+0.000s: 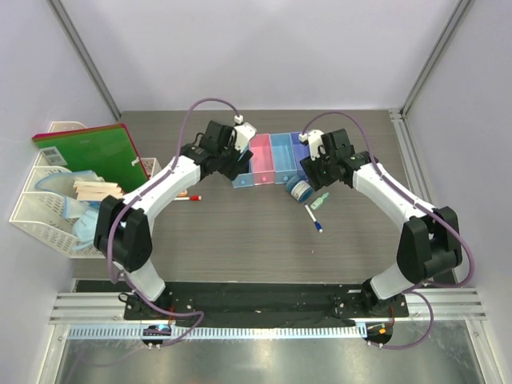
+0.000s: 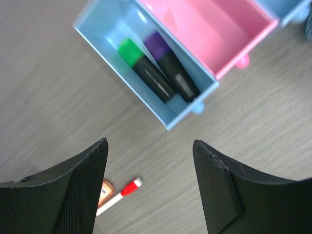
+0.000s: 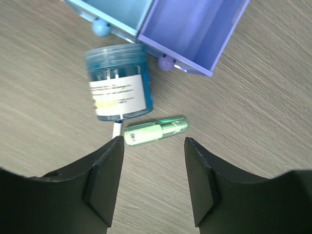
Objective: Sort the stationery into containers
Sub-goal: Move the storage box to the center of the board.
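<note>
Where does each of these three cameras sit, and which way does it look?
Top external: above and behind, looking down on the table, bin row, left arm and right arm.
Left wrist: on the left arm, facing down past its fingers at two highlighters in a light blue bin.
Right wrist: on the right arm, facing down past its fingers at the blue jar and green bottle.
Top and right wrist share the blue jar.

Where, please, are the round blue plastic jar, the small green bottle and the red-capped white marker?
Round blue plastic jar point(image 3: 118, 95), right wrist view, on its white label.
Small green bottle point(image 3: 156, 130), right wrist view, mid-body.
Red-capped white marker point(image 2: 120, 194), left wrist view, where cap meets barrel.
</note>
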### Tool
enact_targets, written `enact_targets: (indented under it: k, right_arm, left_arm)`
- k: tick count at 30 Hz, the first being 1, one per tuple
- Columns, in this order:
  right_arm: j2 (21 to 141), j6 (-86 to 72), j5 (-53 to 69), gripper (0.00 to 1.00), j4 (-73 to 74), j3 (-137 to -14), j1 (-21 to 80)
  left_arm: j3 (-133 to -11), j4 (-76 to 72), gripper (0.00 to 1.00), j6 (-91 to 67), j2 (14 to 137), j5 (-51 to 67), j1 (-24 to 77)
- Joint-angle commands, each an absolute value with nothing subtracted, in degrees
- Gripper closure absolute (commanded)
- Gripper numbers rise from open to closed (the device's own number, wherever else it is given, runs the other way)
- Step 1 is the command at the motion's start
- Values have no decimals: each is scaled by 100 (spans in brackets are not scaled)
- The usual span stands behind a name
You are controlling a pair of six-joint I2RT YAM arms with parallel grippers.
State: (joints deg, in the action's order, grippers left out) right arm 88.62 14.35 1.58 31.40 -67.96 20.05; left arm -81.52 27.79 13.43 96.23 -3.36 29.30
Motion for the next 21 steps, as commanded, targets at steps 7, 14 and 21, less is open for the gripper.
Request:
enact_targets:
  k: [7,14,21]
  right_arm:
    - [9000,1644,931,36,2945,-6566,2223]
    - [9369,1723,905,33,2795,-6592,2391]
    - [9668,1767,817,33,2751,-6750,2470]
  left_arm:
    - [-7734,2751,32,1257,10441,-290,3015]
    - [-7875,2707,32,1318,10679,-527,3023]
    - [-7893,2566,32,1397,10863,-720,3023]
